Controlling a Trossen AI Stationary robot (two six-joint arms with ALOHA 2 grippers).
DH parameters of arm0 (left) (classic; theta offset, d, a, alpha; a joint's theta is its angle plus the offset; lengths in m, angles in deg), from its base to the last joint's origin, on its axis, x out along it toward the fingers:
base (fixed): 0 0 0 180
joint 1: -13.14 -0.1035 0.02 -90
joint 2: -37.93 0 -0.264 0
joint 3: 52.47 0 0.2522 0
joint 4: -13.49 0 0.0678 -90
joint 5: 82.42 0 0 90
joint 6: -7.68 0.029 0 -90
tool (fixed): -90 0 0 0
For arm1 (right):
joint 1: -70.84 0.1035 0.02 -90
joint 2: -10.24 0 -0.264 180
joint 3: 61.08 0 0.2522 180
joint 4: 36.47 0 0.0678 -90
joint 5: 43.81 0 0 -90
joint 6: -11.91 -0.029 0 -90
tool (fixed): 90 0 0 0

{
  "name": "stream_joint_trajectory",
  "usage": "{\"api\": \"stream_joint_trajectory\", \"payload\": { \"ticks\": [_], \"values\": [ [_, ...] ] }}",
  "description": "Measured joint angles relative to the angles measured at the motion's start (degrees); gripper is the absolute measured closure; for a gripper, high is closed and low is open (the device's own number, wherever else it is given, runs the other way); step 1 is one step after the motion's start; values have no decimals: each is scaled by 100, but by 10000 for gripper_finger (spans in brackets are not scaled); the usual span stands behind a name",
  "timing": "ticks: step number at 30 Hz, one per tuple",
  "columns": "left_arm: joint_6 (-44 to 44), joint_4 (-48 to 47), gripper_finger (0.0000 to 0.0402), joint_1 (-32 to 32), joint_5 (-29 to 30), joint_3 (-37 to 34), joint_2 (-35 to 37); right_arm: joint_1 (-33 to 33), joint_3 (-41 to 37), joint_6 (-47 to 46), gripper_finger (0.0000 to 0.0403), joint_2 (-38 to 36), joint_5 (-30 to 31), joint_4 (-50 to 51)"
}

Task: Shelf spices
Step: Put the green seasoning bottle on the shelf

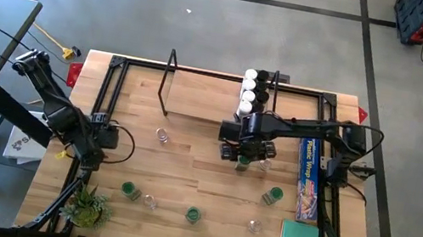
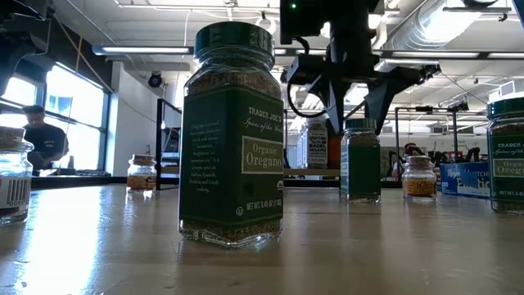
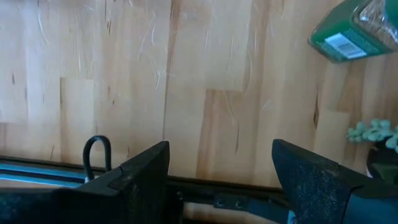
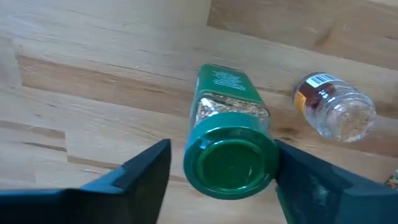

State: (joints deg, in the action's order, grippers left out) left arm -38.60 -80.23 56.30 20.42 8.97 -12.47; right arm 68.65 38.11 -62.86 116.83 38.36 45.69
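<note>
The right claw hangs over a green-lidded jar near the middle of the counter, its fingers wide either side of the lid and not yet gripping. To take it well, centre on the lid, close evenly, then lift straight up. A clear-lidded jar stands just beside it, so sideways drift is risky. The shelf sits along the counter's far edge, with a few jars already at its right end; its left part looks free. The left claw waits open and empty by the counter's left edge
</note>
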Motion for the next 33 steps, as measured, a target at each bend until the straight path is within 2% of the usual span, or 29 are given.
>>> {"api": "stream_joint_trajectory", "payload": {
  "ticks": [5,9,12,15,19,25,26,29,33],
  "values": [
    [-9,-113,124,94,33,0,25,-10,0,286,213,0,0,-97],
    [-4,-141,124,137,101,0,42,-84,34,915,213,2,-317,-711],
    [-15,-149,124,185,104,0,65,-125,426,1497,213,17,-338,-834],
    [-105,-124,124,196,104,0,68,-250,1191,2508,213,13,-383,-753],
    [-215,-68,124,196,106,0,71,-672,2515,3907,213,138,-239,-145],
    [-563,-59,124,185,128,0,71,-1593,4913,6149,213,1143,155,1257],
    [-603,-53,124,185,127,0,69,-1747,4978,6538,213,1262,180,1230],
    [-614,-48,124,185,86,12,73,-2194,4329,7462,213,1224,-35,826],
    [-806,-51,124,184,-68,15,78,-2554,3884,8358,213,1358,372,494]
  ]
}}
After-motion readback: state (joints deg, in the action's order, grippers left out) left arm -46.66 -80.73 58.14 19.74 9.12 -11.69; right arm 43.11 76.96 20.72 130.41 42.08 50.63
